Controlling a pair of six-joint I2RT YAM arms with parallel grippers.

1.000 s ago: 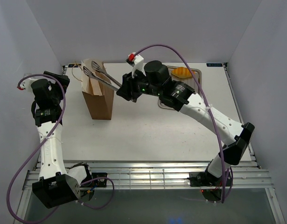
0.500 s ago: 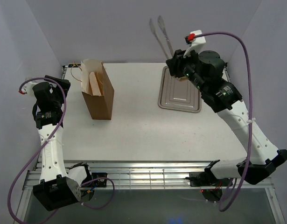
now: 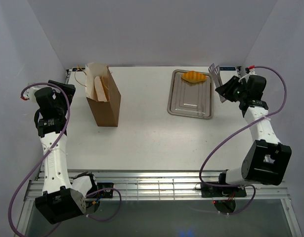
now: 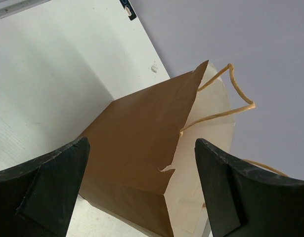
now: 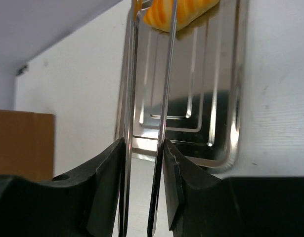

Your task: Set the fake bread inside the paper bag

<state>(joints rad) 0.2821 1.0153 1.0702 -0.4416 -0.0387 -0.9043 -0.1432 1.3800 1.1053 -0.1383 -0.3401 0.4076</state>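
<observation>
Top external, croissant (image 3: 193,77) on steel tray (image 3: 189,106), paper bag (image 3: 103,101) upright

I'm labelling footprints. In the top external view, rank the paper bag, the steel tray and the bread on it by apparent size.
1. steel tray and paper bag: about alike; the bag stands upright, nearer the camera, so I won't rank them.
2. bread: clearly smallest.

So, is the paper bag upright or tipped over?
Upright: the paper bag stands on its base on the table, mouth open toward the top, string handles above.
</observation>
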